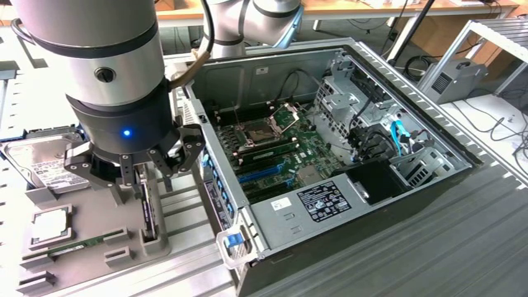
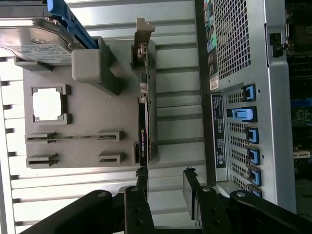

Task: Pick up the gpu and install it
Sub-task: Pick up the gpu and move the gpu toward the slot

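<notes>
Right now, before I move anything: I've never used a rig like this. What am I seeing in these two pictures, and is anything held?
One picture comes from a camera off the robot arm, looking down on the scene; the other from a camera on the wrist, looking past the gripper. That gripper is open and holds nothing; it hangs right above the gpu, which stands on edge in a grey holder. That holder also carries a hard drive, a processor chip and a memory stick. Next to it lies the open computer case.
</notes>
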Controlling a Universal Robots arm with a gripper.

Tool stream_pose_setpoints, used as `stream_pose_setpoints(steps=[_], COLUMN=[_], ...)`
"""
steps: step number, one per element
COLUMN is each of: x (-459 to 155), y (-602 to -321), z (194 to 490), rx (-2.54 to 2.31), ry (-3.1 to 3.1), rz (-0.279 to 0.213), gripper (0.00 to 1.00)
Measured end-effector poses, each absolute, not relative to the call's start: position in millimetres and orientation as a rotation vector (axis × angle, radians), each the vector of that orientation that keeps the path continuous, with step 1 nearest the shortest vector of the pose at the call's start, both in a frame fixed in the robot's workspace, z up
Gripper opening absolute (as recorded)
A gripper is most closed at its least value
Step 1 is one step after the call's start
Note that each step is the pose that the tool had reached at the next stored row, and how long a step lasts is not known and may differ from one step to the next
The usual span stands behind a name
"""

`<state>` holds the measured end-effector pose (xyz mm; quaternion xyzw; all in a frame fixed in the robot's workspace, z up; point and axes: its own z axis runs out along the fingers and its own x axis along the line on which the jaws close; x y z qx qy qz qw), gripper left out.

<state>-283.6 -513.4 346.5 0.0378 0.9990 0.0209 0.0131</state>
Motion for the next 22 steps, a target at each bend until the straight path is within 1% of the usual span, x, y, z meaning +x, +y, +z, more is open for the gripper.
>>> stream_pose_setpoints(steps=[22], x=[-283.6], y=[-513.4], z=[339.6], rx=[0.118], ry=[3.112], rz=[0.065], gripper=[0.42])
